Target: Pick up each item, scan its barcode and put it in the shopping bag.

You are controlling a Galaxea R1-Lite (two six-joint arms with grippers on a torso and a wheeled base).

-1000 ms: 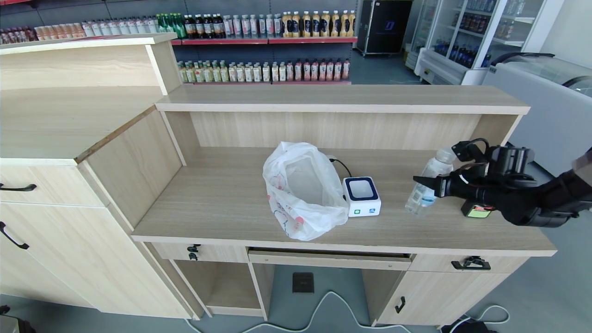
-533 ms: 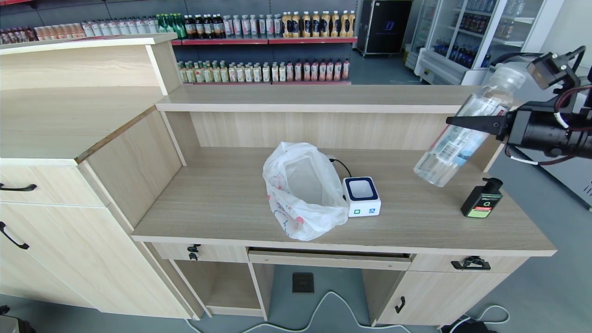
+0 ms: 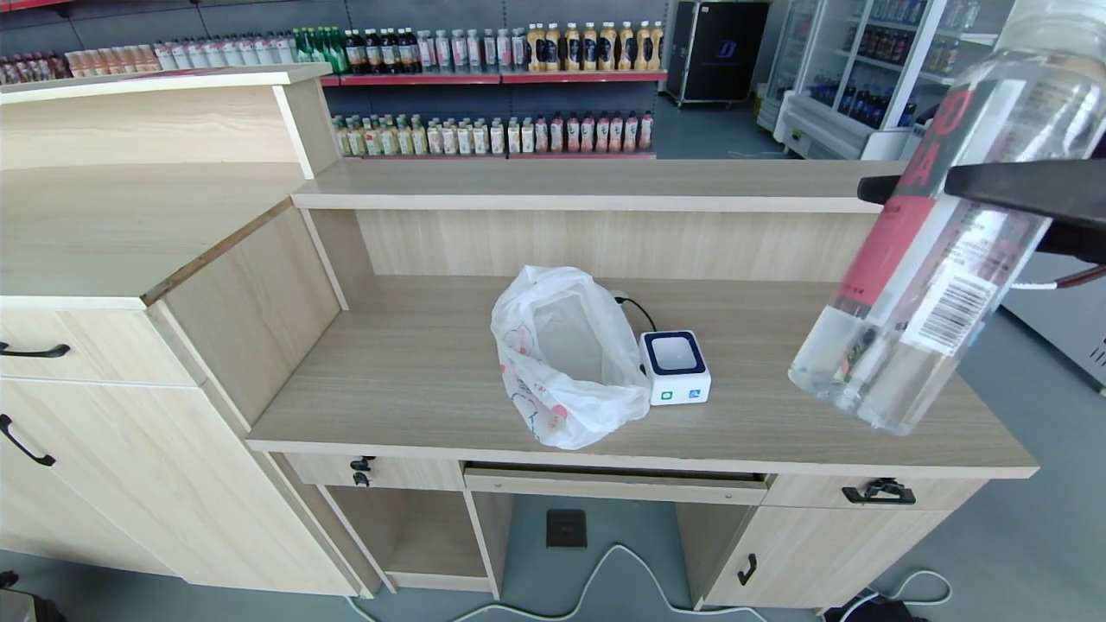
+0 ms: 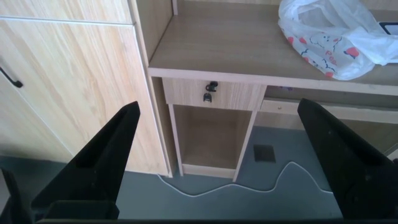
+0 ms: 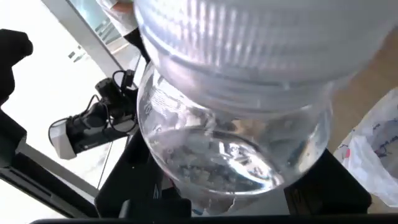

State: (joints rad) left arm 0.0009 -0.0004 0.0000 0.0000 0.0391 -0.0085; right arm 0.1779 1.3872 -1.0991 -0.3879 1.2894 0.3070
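A clear water bottle (image 3: 942, 259) with a red label and a white barcode patch hangs tilted high above the counter's right end, close to the head camera. My right gripper (image 3: 916, 194) is shut on it, one black finger crossing its upper body. The right wrist view looks along the bottle (image 5: 236, 124) from its cap end. A white shopping bag (image 3: 562, 354) stands open mid-counter, with the white scanner (image 3: 676, 367) touching its right side. My left gripper (image 4: 217, 162) is open, raised higher than the counter top, in front of the counter, and holds nothing. The bag (image 4: 336, 37) sits ahead of it and lower.
The wooden counter (image 3: 415, 371) has a raised back ledge (image 3: 605, 181) and a taller block (image 3: 130, 225) on its left. A cable runs from the scanner to the back wall. Drawers and an open kneehole lie below the front edge.
My right gripper has lifted the water bottle off the counter's right end, up and toward the head camera. The small black bottle seen earlier on the counter is now behind it.
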